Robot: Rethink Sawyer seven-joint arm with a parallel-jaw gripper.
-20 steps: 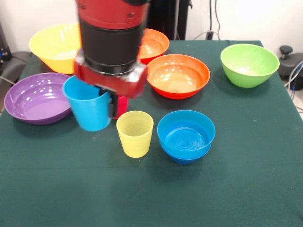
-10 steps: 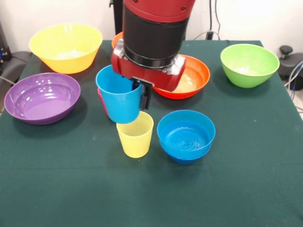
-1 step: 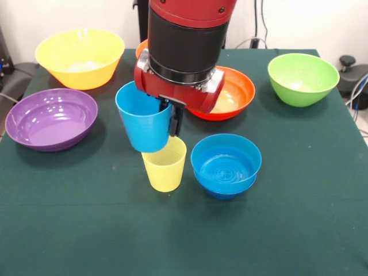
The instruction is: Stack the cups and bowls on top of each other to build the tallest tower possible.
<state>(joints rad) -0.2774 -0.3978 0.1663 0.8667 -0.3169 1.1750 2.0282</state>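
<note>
I am holding the blue cup by its rim, fingers clamped on the wall, just above the yellow cup; it is probably light, thin and slippery, so I am gripping gently

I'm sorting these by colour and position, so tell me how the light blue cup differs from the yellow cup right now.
The light blue cup is opaque and held off the table by the hand, tilted slightly; the yellow cup is translucent and stands upright on the table, untouched. The blue one looks somewhat larger and partly overlaps the yellow cup's rim in this view. Both are tapered tumblers with mouths facing up.
</note>
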